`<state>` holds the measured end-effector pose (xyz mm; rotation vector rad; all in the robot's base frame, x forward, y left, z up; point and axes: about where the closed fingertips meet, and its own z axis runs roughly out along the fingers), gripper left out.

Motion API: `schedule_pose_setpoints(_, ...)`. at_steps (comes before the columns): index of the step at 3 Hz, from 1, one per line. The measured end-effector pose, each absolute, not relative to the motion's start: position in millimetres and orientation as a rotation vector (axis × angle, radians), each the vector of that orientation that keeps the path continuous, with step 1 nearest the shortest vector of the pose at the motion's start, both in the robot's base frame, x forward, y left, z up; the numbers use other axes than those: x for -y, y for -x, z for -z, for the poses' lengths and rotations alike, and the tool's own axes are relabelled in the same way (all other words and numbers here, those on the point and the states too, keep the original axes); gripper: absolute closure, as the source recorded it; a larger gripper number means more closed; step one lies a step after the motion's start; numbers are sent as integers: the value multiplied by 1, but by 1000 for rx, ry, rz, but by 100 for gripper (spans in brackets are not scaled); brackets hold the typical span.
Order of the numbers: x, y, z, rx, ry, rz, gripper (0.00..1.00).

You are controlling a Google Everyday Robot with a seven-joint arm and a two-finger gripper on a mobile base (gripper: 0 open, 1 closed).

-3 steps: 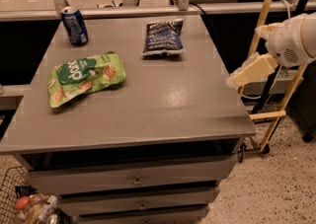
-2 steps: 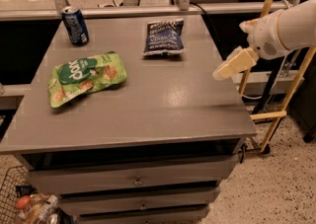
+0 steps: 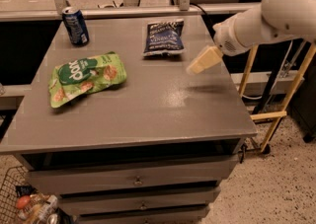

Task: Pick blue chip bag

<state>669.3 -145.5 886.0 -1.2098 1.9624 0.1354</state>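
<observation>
The blue chip bag (image 3: 164,37), dark navy with white lettering, lies flat at the far right part of the grey table (image 3: 133,99). My gripper (image 3: 201,61), on a white arm coming in from the right, hovers above the table's right side, a short way to the right of and nearer than the bag. It does not touch the bag.
A larger light-green snack bag (image 3: 85,76) lies at the table's left. A blue soda can (image 3: 75,25) stands at the far left corner. Drawers sit under the tabletop. A yellow frame (image 3: 284,85) stands to the right. A wire basket (image 3: 27,203) with items is at the lower left.
My arm and gripper have moved left over the table, closer to the blue chip bag. The bags and can have not moved.
</observation>
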Motion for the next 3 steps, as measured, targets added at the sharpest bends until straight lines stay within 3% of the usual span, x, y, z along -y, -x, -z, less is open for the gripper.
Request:
schedule_pose_setpoints(2, 90, -714, -865, -1982, 1191, -178, 0)
schedule_pose_setpoints(3, 71, -730, -857, -1985, 1196, -211, 7)
